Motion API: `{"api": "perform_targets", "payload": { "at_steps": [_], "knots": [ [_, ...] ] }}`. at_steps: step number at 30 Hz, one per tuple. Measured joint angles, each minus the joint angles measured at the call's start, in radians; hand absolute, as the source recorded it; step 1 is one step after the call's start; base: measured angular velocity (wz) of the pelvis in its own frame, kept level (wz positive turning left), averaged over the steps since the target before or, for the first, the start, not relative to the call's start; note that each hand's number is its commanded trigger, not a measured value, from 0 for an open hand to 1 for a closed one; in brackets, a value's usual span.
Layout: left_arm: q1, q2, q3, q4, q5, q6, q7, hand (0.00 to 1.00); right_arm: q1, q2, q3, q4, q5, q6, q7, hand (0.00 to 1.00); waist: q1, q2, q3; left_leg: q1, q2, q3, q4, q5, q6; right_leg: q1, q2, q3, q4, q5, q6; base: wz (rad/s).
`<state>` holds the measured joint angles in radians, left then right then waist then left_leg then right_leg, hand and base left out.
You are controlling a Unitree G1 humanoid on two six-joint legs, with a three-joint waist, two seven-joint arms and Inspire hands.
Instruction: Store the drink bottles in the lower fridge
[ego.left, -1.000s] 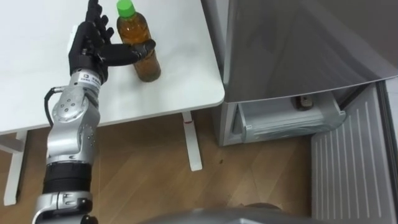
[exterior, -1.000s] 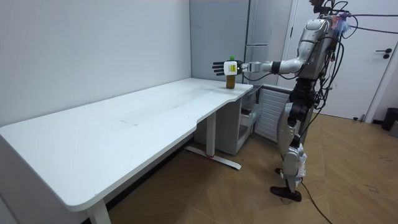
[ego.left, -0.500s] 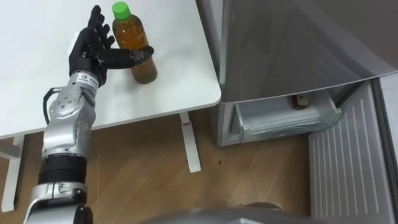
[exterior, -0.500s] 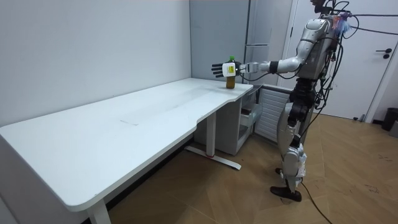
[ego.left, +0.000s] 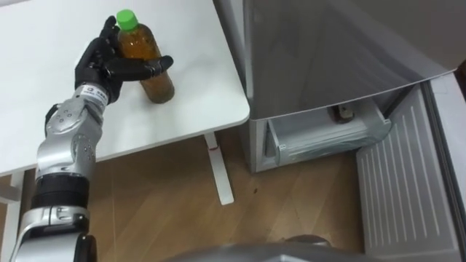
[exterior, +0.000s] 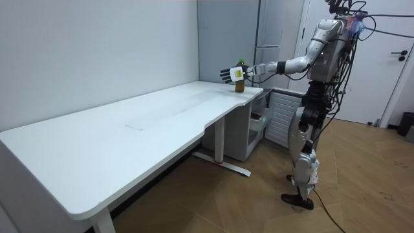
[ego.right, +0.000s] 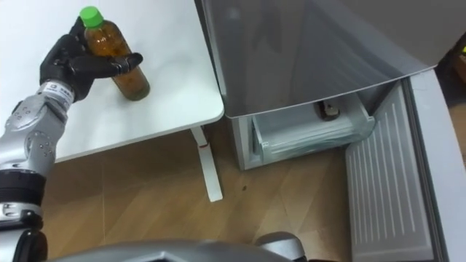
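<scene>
Bottle (ego.left: 148, 64) of brown drink, green cap (ego.left: 127, 18) on, stands upright on the white table (ego.left: 193, 91) near the corner closest to the fridge (ego.left: 328, 44). The left hand (ego.left: 102, 64) is still open round it: the thumb crosses the front of the body and the fingers pass behind, just under the cap. Those rear fingers do not grip yet.

Step in hand: bringing the open hand into place round the bottle, at the start of the pick. An item already lies in the fridge. The lower fridge drawer (ego.left: 320, 138) is pulled out and its door (ego.left: 400, 193) swung wide, so the target is ready.

Next move, as judged: close the hand on the bottle, lift straight up to clear the tabletop, keep the bottle upright, then turn toward the fridge and bend low enough to reach the drawer, which sits well below table height.

Against one second ago: the fingers then stood straight and spread beside the bottle with only the thumb on it; now they reach behind it, still open. The bottle holds the same spot on the table. The whole eye view has shifted, which is the head camera's own motion.
</scene>
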<state>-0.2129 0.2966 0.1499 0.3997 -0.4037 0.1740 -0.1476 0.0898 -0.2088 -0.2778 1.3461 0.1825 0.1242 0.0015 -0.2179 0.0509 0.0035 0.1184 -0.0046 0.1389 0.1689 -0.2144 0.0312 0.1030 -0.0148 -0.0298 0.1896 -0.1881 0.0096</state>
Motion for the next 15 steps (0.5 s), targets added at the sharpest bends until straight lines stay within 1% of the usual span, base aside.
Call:
{"api": "perform_targets", "payload": {
  "at_steps": [2, 4, 5, 10, 11, 12, 13, 15],
  "knots": [
    [0.000, 0.000, -0.001, 0.001, 0.000, 0.006, -0.004, 0.00, 0.005, -0.003, 0.000, -0.019, 0.000, 0.009, 0.001, 0.00, 0.000, 0.001, 0.0009, -0.003, 0.001, 0.000, 0.001, 0.000, 0.000, -0.003, 0.001, 0.001, 0.000, 0.001, -0.001, 0.00],
    [-0.002, 0.000, -0.001, 0.001, 0.001, 0.013, -0.008, 0.00, 0.007, -0.009, -0.001, -0.032, 0.000, 0.008, 0.000, 0.00, -0.002, 0.001, 0.0006, -0.003, 0.001, 0.000, 0.001, 0.000, 0.000, -0.003, 0.002, 0.002, -0.001, 0.001, -0.001, 0.00],
    [-0.010, 0.000, -0.001, 0.000, 0.001, 0.019, -0.011, 0.00, 0.007, -0.013, -0.002, -0.032, 0.000, 0.007, 0.000, 0.00, -0.003, 0.001, 0.0010, -0.003, 0.001, 0.000, 0.001, 0.000, 0.000, -0.003, 0.001, 0.002, -0.002, 0.001, -0.001, 0.00],
    [-0.043, 0.005, -0.001, 0.000, 0.000, 0.023, -0.011, 0.00, 0.007, -0.014, -0.002, -0.032, 0.000, 0.008, -0.003, 0.00, 0.000, 0.000, 0.0014, -0.002, 0.001, 0.001, 0.001, 0.000, 0.000, -0.003, 0.001, 0.003, -0.002, 0.001, -0.001, 0.00],
    [-0.046, 0.005, -0.001, 0.000, 0.000, 0.023, -0.011, 0.15, 0.007, -0.014, -0.002, -0.032, 0.000, 0.008, -0.003, 0.00, 0.000, 0.000, 0.0014, -0.002, 0.001, 0.001, 0.001, 0.000, 0.000, -0.003, 0.001, 0.003, -0.002, 0.001, -0.001, 0.00],
    [-0.051, 0.005, -0.001, 0.000, 0.000, 0.023, -0.011, 0.73, 0.008, -0.014, -0.002, -0.032, 0.000, 0.008, -0.004, 0.00, 0.001, 0.000, 0.0015, -0.001, 0.001, 0.001, 0.001, 0.000, 0.000, -0.004, 0.001, 0.003, -0.002, 0.001, -0.001, 0.00],
    [-0.055, 0.005, -0.001, 0.000, 0.000, 0.023, -0.011, 1.00, 0.008, -0.014, -0.002, -0.032, -0.001, 0.008, -0.006, 0.00, 0.001, 0.000, 0.0015, -0.001, 0.001, 0.001, 0.001, 0.000, 0.000, -0.006, 0.001, 0.003, -0.002, 0.001, -0.001, 0.00],
    [-0.058, 0.005, -0.001, 0.000, 0.000, 0.023, -0.011, 1.00, 0.008, -0.015, -0.003, -0.032, -0.001, 0.009, -0.009, 0.00, 0.000, 0.000, 0.0016, -0.002, 0.001, 0.001, 0.001, 0.000, 0.000, -0.006, 0.001, 0.004, -0.002, 0.001, -0.001, 0.00]
  ]
}}
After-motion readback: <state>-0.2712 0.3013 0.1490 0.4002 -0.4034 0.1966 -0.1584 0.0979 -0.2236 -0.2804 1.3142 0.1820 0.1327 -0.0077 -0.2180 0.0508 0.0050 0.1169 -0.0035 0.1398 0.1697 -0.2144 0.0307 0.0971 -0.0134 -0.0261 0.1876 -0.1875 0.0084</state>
